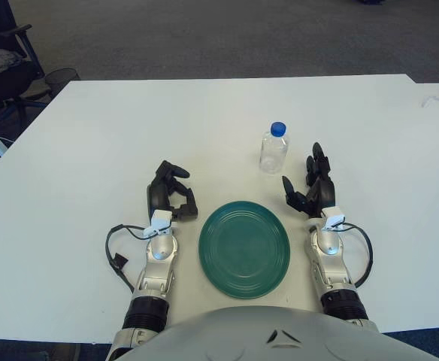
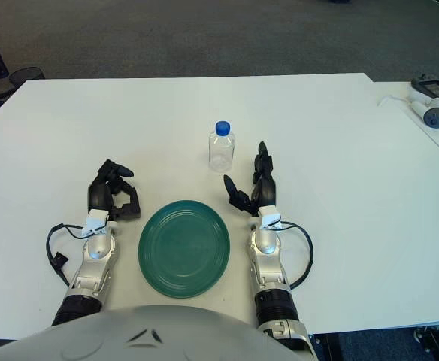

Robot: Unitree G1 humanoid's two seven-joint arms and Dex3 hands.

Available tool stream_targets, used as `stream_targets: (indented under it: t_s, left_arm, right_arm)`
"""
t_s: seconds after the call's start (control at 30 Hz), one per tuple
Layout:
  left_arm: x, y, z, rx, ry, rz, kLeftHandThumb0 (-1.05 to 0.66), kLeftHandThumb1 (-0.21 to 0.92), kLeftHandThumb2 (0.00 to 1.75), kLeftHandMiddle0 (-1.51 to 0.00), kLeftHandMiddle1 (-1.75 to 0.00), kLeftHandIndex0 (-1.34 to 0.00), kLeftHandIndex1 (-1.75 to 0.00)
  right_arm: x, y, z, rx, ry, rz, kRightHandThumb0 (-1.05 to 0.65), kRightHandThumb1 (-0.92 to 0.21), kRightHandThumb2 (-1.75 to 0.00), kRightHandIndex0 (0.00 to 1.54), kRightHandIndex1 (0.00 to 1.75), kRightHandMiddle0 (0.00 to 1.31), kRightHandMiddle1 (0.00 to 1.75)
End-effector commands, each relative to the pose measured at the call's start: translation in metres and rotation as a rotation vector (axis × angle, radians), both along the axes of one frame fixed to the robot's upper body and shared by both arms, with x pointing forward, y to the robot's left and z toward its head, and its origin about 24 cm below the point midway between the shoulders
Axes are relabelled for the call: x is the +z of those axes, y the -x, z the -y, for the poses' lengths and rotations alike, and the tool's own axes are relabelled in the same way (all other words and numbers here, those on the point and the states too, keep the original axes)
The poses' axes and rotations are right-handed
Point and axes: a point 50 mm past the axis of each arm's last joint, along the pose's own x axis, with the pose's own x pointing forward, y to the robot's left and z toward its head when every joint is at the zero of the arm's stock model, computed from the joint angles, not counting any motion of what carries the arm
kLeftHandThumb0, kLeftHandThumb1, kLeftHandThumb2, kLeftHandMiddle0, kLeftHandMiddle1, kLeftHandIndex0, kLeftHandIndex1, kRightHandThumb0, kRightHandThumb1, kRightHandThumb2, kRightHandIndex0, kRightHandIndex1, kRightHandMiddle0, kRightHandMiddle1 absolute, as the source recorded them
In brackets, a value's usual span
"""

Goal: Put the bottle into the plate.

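A small clear bottle (image 1: 273, 149) with a blue cap stands upright on the white table (image 1: 92, 135), just beyond the green plate (image 1: 244, 248). The plate lies near the table's front edge, between my two hands, and has nothing on it. My right hand (image 1: 313, 183) is to the right of the plate and just right of and nearer than the bottle, fingers spread open, not touching it. My left hand (image 1: 171, 192) shows left of the plate, fingers curled and holding nothing.
A black office chair (image 1: 1, 60) and a mesh waste bin (image 1: 60, 78) stand beyond the table's far left corner. A second table at the right carries a white and grey device (image 2: 430, 101) with a cable.
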Motion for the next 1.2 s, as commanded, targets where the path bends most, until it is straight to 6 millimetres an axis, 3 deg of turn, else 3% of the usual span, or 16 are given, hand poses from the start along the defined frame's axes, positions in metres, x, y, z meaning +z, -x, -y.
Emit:
stream_targets:
  t_s: [0.0, 0.2, 0.57, 1.17]
  left_arm:
    - [-0.019, 0.013, -0.006, 0.011, -0.020, -0.088, 0.00, -0.06, 1.75, -0.88, -1.75, -0.69, -1.74]
    - [-0.019, 0.012, -0.006, 0.006, -0.012, -0.086, 0.00, -0.07, 1.75, -0.88, -1.75, -0.70, -1.74]
    - [-0.018, 0.011, -0.006, 0.019, -0.010, -0.077, 0.00, -0.06, 1.75, -0.87, -1.75, -0.69, -1.75]
    - [-0.018, 0.014, -0.007, 0.027, 0.000, -0.069, 0.00, -0.06, 1.75, -0.87, -1.75, -0.69, -1.75]
  right_arm:
    - [-0.023, 0.005, 0.003, -0.032, -0.016, -0.133, -0.59, -0.57, -0.72, 0.10, 0.08, 0.00, 0.16]
    - [-0.019, -0.015, -0.003, -0.016, -0.022, -0.126, -0.56, -0.53, -0.76, 0.01, 0.30, 0.00, 0.19]
    - [-0.006, -0.035, -0.021, 0.093, 0.044, -0.107, -0.63, -0.48, -0.76, 0.00, 0.29, 0.00, 0.22]
    - [-0.002, -0.056, -0.026, 0.149, 0.108, -0.131, -0.83, -0.64, -0.52, 0.00, 0.30, 0.00, 0.26]
